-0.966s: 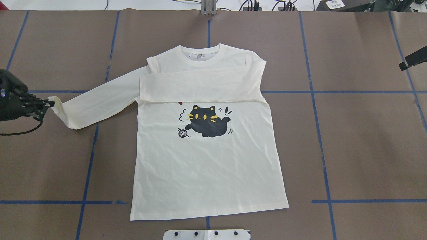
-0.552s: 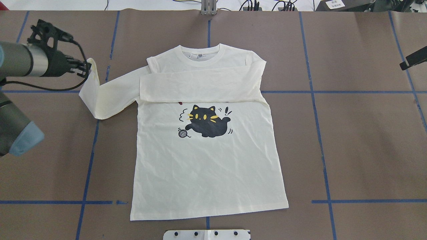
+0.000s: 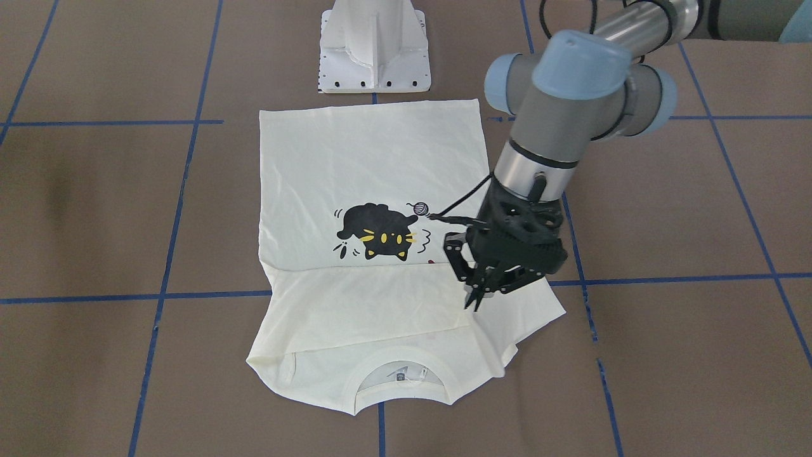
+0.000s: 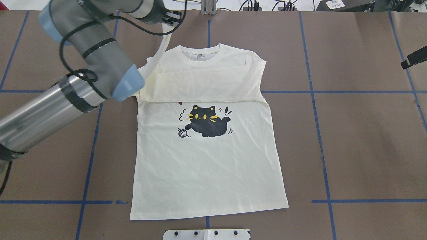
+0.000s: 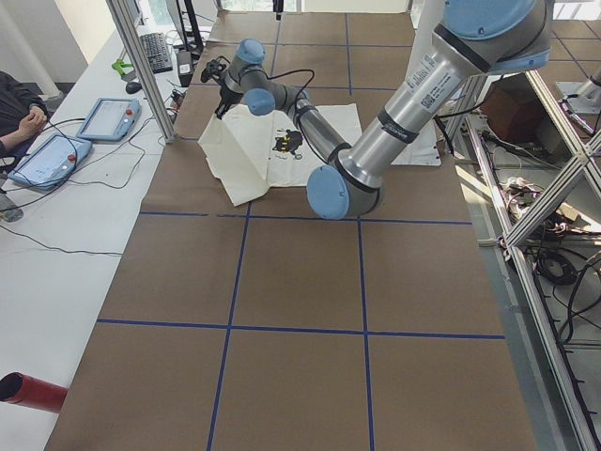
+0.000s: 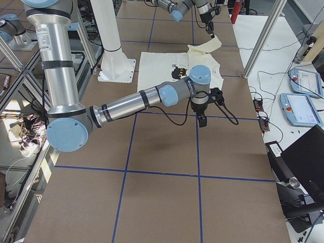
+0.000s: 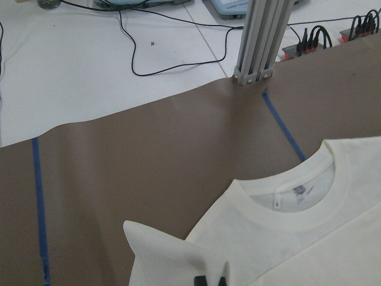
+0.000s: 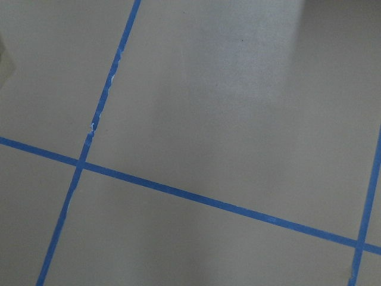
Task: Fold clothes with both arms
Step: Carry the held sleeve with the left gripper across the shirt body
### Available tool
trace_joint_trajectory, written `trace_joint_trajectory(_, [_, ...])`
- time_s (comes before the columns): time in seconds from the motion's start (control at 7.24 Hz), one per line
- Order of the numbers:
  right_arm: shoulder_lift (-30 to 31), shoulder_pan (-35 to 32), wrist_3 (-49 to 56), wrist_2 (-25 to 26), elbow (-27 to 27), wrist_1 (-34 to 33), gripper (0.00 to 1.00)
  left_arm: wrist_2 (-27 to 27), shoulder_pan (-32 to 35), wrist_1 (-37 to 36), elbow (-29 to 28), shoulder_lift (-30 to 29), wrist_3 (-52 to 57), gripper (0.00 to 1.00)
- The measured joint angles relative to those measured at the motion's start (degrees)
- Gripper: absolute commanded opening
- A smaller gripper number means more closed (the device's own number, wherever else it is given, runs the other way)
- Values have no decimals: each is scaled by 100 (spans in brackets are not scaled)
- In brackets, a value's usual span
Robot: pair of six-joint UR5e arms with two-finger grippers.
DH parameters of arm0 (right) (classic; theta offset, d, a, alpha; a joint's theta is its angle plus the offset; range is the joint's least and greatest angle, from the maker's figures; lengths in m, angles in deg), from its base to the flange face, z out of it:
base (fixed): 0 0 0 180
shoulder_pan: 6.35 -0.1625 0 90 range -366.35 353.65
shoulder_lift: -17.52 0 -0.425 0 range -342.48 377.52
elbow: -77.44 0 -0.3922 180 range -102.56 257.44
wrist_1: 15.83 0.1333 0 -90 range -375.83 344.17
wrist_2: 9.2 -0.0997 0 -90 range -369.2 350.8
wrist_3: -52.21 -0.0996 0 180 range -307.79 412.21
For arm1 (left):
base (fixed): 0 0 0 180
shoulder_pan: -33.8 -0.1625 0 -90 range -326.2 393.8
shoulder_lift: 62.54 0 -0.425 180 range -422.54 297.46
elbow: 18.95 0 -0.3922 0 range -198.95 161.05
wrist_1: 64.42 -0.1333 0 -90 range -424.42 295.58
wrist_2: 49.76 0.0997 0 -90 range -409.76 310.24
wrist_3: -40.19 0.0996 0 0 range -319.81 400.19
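Observation:
The cream-white shirt (image 4: 206, 166) lies front up on the brown table, its black cat print (image 4: 206, 121) showing. One sleeve is folded flat across the chest (image 4: 200, 85). My left gripper (image 4: 174, 16) is shut on the other sleeve's cuff and holds it raised near the collar. That sleeve (image 4: 160, 46) hangs from the gripper down to the shoulder. The left gripper (image 3: 476, 298) also shows in the front view, above the shoulder. In the left wrist view the cuff (image 7: 172, 250) sits by the collar (image 7: 286, 196). My right gripper (image 4: 413, 58) hovers off the shirt at the table's right side; I cannot tell whether it is open or shut.
The white base plate (image 4: 206, 234) sits at the near edge, just below the hem. An aluminium post (image 4: 208, 8) and cables stand at the far edge. Blue tape lines cross the table. Tablets (image 5: 103, 117) lie on the operators' side table.
My left gripper has lifted the sleeve cuff off the table at the left and carried it up and across towards the collar. The shirt's body and the right arm have not moved.

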Motion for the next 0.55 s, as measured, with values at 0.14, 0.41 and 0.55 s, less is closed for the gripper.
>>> trace_joint_trajectory(0.14, [-10, -2, -4, 2, 12, 0, 100, 282, -427, 48, -334, -506, -231, 0])
trace_joint_trajectory(0.41, [-29, -6, -3, 8, 35, 0, 100, 914, -1232, 666, -741, -795, -150, 0])
trace_joint_trajectory(0.55, [-37, -7, -5, 9, 39, 0, 100, 1164, -1485, 1157, -1036, -817, 48, 4])
